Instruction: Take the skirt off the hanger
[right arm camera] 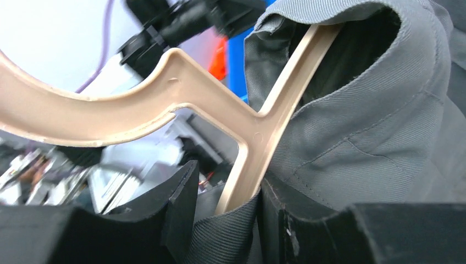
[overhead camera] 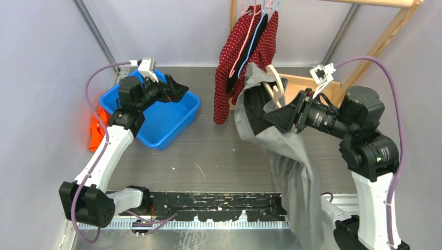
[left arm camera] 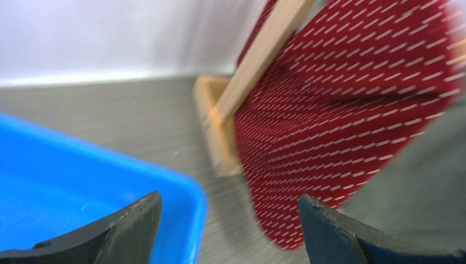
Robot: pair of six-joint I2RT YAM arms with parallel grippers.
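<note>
The grey skirt (overhead camera: 292,156) hangs from a beige plastic hanger (overhead camera: 275,83) and drapes down over the table's front edge. My right gripper (overhead camera: 273,115) is shut on the skirt's waistband together with a leg of the hanger. In the right wrist view the hanger (right arm camera: 181,93) sticks up between the jaws of my right gripper (right arm camera: 225,220), with the skirt (right arm camera: 373,143) folded over its end. My left gripper (overhead camera: 180,89) is open and empty above the blue bin, left of the skirt. In the left wrist view my left gripper (left arm camera: 228,220) faces the skirt (left arm camera: 423,176) at the right edge.
A blue bin (overhead camera: 172,125) stands at the left, with an orange cloth (overhead camera: 96,130) beside it. A red dotted garment (overhead camera: 234,62) hangs on a wooden rack (overhead camera: 375,41) at the back. It fills the upper right of the left wrist view (left arm camera: 340,110), beside the rack's post (left arm camera: 264,49) and the bin's rim (left arm camera: 187,187).
</note>
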